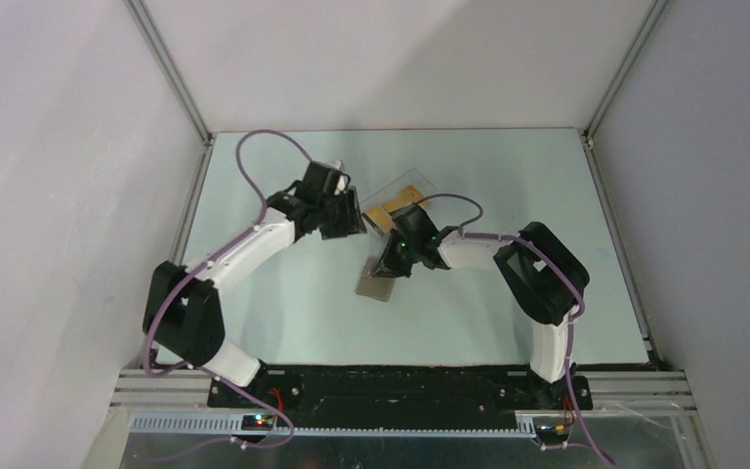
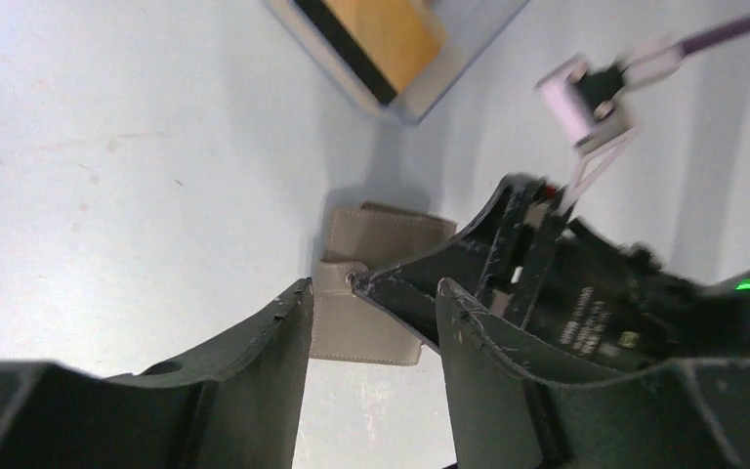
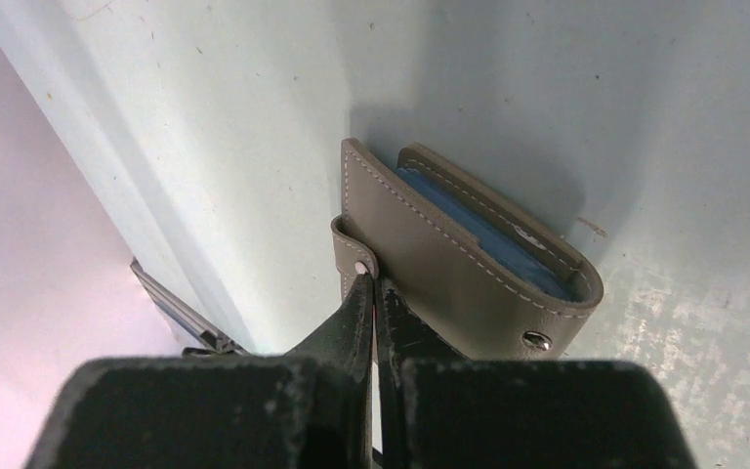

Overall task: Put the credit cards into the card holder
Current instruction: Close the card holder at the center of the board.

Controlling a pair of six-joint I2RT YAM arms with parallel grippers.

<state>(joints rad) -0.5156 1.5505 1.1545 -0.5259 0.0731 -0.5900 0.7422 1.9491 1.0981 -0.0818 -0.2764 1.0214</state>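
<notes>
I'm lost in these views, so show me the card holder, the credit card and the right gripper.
card holder (image 3: 469, 269), right wrist view, on its outer flap.
credit card (image 2: 391, 34), left wrist view, on its orange face.
right gripper (image 3: 375, 298), right wrist view, midway between its fingertips.

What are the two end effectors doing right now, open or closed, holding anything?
Left end effector: open, holding nothing.
Right end effector: closed, pinching the card holder by its snap tab.

Taupe card holder (image 3: 449, 254), orange black-striped credit card (image 2: 391, 39)
</notes>
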